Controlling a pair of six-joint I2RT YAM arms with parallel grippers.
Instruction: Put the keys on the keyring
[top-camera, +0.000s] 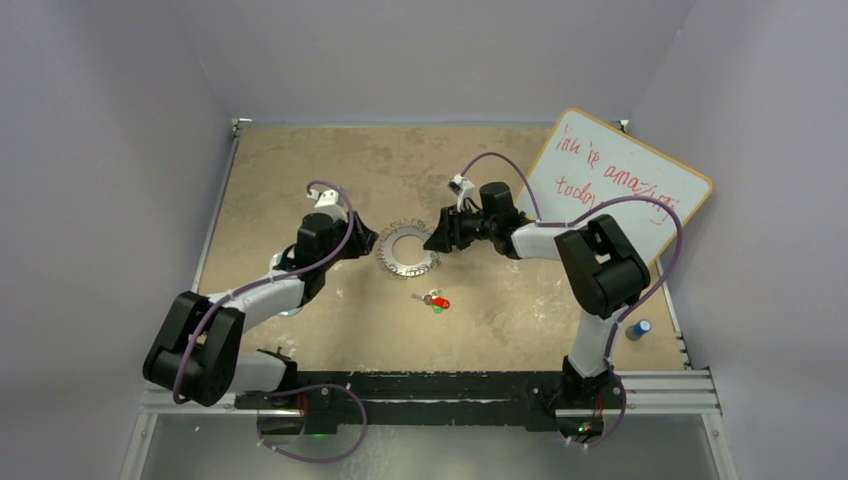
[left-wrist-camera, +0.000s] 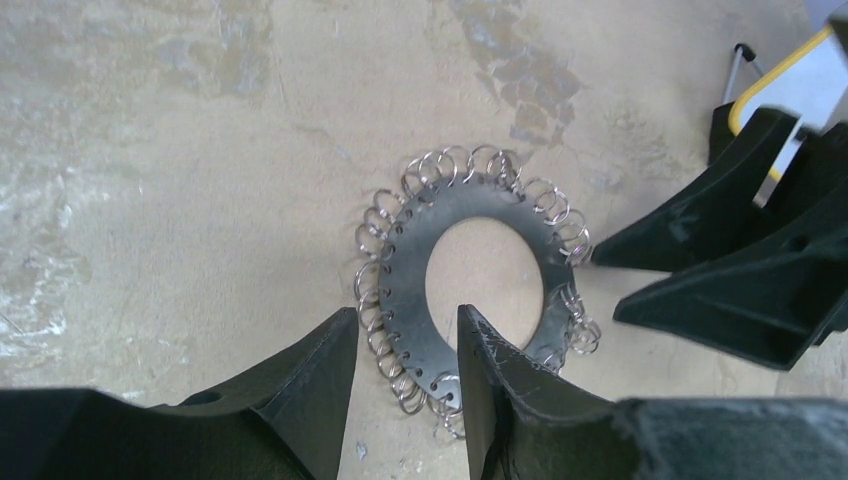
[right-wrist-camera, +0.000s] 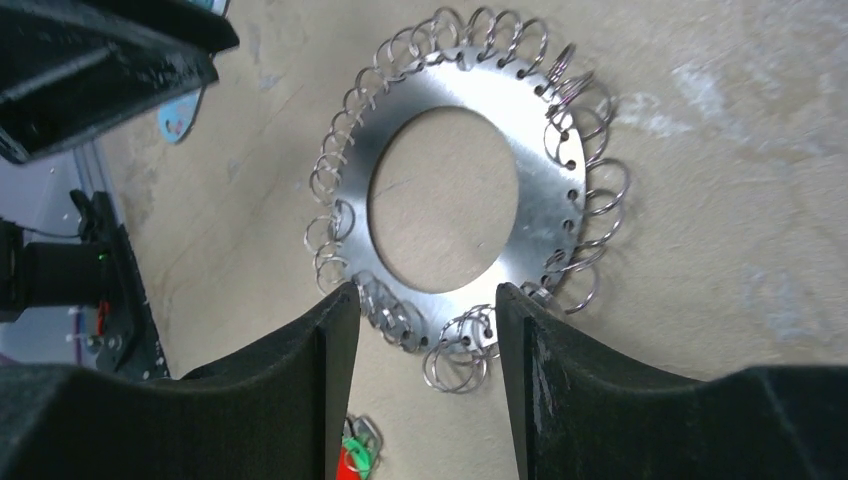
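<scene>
The keyring (top-camera: 408, 251) lies flat on the table's middle, a silvery ring fringed with small loops. It also shows in the left wrist view (left-wrist-camera: 405, 285) and the right wrist view (right-wrist-camera: 545, 190). My left gripper (top-camera: 367, 241) is open at its left edge; in its wrist view the gripper (left-wrist-camera: 405, 312) straddles the rim, one finger outside and one over the open centre. My right gripper (top-camera: 438, 240) is open at the ring's right edge, with the rim and loops between its fingertips (right-wrist-camera: 426, 290). The keys (top-camera: 436, 300), red and green headed, lie together in front of the ring (right-wrist-camera: 352, 455).
A whiteboard (top-camera: 620, 185) with red writing leans at the back right. A small blue cylinder (top-camera: 638, 328) stands at the right edge. A bluish plastic piece (right-wrist-camera: 180, 115) lies left of the ring, under the left arm's wrist.
</scene>
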